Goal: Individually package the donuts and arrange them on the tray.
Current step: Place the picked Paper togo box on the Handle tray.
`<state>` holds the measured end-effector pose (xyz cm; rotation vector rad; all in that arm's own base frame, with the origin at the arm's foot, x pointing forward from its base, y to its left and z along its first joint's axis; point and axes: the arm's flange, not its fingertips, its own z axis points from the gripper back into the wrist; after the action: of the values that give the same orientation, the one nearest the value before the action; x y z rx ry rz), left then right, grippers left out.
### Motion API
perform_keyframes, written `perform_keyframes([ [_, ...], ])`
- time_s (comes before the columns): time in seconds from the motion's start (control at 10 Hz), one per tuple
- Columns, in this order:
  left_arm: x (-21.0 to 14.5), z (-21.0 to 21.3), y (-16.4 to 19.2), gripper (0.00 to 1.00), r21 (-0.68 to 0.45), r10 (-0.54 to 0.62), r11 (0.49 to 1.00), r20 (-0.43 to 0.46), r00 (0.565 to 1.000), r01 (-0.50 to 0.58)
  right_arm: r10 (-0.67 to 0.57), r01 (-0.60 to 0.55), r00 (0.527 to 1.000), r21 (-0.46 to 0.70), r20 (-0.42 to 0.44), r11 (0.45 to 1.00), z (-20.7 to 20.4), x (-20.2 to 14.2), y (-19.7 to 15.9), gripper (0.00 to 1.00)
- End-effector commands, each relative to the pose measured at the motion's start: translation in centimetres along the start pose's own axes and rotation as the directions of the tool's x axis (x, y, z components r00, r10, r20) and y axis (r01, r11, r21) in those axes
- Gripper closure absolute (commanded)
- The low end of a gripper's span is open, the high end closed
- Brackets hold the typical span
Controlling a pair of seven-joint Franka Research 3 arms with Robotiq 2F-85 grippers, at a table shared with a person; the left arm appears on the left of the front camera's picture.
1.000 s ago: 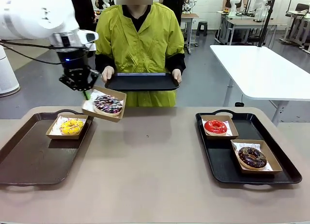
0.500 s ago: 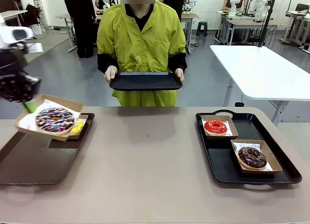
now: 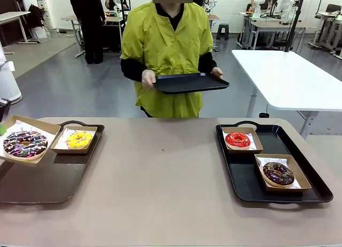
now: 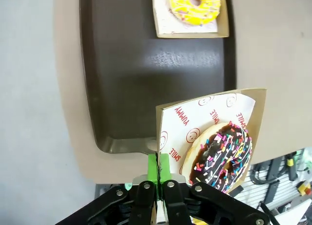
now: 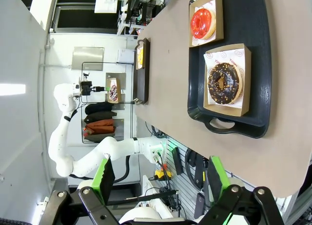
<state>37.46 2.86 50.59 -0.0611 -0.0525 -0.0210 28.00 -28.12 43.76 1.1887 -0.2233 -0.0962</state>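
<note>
My left gripper (image 4: 158, 170) is shut on the edge of a cardboard box (image 4: 170, 132) holding the chocolate donut with coloured sprinkles (image 4: 223, 156). In the front view that box (image 3: 32, 126) with its donut (image 3: 24, 144) hangs over the left end of the brown tray (image 3: 48, 177), and the gripper (image 3: 2, 126) is at the picture's left edge. The yellow-iced donut (image 3: 79, 139) sits boxed on that tray's far side. The red donut (image 3: 238, 140) and the dark donut (image 3: 278, 173) lie boxed on the black right tray (image 3: 320, 188). My right gripper (image 5: 161, 178) is open, high above the table.
A person in a yellow-green coat stands at the far side holding a black tray (image 3: 189, 82) in both hands. The table's middle, between the two trays, is bare. A white table (image 3: 288, 76) stands behind on the right.
My left arm has carried the boxed sprinkle donut leftward, from above the tray's far edge to its left end. The person has stepped right with the black tray.
</note>
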Motion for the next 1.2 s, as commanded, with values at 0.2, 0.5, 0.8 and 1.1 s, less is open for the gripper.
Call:
perform_keyframes([
  [0.2, 2.3, -3.4, -0.6, 0.99, 0.063, -0.054, 0.996, -0.014, 0.998, 0.055, 0.013, -0.013, 1.0, -0.001, -0.02, 1.0, 0.3, -0.1, -0.1, 0.0],
  [0.5, 1.7, -2.7, 0.5, 0.99, 0.022, -0.009, 1.0, -0.029, 1.0, 0.01, 0.013, -0.013, 1.0, -0.001, -0.02, 1.0, 0.3, -0.1, -0.1, 0.0],
  [0.8, 1.7, -2.7, 0.5, 0.99, 0.022, -0.009, 1.0, -0.029, 1.0, 0.01, 0.013, -0.013, 1.0, -0.001, -0.02, 1.0, 0.3, -0.1, -0.1, 0.0],
  [1.1, 2.0, -6.0, 0.8, 0.99, 0.005, 0.013, 1.0, -0.003, 1.0, -0.013, 0.013, -0.013, 1.0, -0.001, -0.02, 1.0, 0.3, -0.1, -0.1, 0.0],
])
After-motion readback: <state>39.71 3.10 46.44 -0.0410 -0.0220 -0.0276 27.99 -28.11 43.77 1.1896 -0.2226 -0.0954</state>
